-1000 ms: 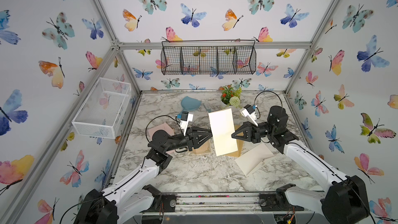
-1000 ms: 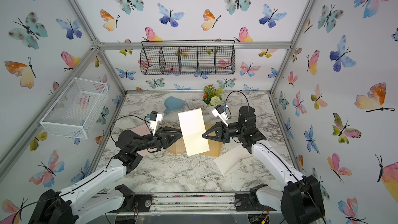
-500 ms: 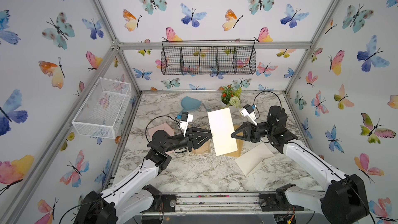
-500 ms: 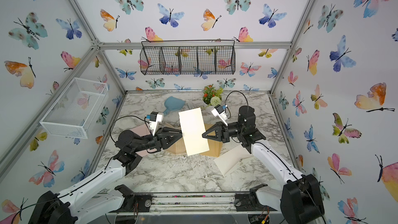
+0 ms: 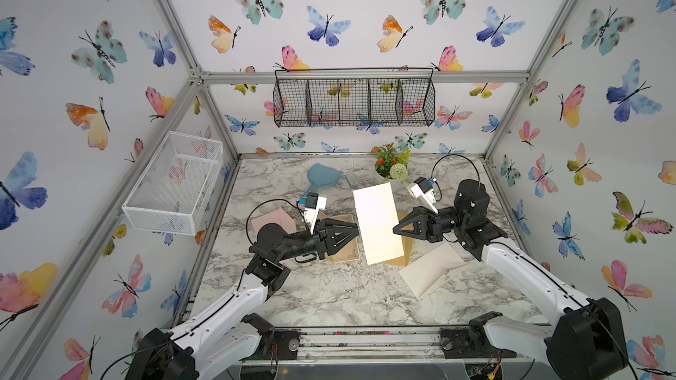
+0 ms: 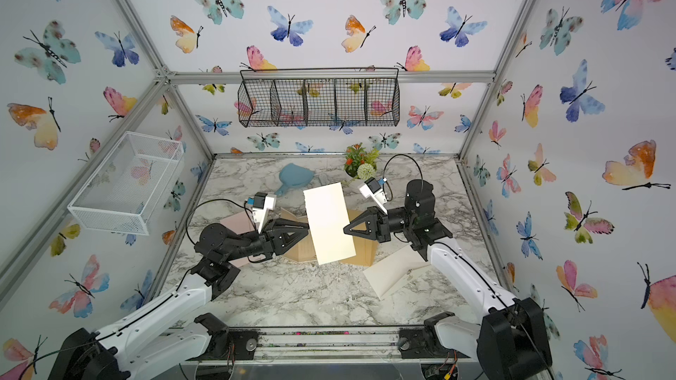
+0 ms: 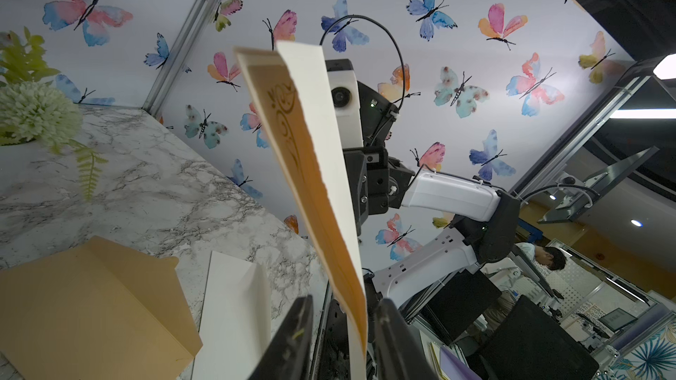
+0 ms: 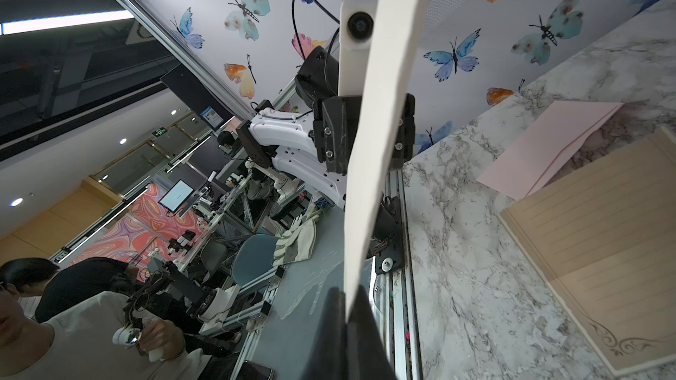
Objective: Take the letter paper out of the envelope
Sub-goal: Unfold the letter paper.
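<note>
Hanging above the counter (image 5: pixel 329 294) between the arms, the envelope (image 5: pixel 378 228) lies with its long axis front to back, crosswise to both grippers. Right gripper (image 5: pixel 395 230) is clenched on its right long edge. Left gripper (image 7: pixel 344 303) straddles the opposite edge, jaws apart, not pinching. Tan paper (image 7: pixel 292 133) shows on that side, so the left arm looks placed to draw it leftward.

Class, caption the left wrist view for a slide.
Letter paper stands between the left gripper's parted jaws; a tan envelope lies on the marble table.
</note>
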You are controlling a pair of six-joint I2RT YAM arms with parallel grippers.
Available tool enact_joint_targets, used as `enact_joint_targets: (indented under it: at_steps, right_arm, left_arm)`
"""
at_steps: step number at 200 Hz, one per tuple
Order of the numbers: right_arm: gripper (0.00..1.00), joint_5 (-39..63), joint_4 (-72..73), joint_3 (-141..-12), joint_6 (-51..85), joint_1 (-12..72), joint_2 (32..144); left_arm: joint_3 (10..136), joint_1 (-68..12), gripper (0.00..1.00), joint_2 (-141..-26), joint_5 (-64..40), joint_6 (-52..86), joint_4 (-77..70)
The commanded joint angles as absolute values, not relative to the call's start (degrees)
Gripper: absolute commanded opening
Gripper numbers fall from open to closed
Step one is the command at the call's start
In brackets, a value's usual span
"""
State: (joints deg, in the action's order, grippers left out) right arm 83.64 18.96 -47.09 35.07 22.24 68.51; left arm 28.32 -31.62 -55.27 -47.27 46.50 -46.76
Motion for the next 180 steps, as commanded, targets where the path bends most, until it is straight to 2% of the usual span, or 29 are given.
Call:
enact_joint_targets:
  at_steps: [1, 180]
  right_arm:
    - [0.01, 84.29, 20.54, -48.21, 35.58, 22.68, 67.19]
    - [0.01, 83.85, 21.36, -46.76, 35.60, 22.68, 68.61]
  left_arm:
    - [28.32, -31.37, 0.32, -55.65, -46.93, 46.35, -48.72]
    - [31.25, -31.64, 0.32, -59.38, -48.16, 48.52, -51.79]
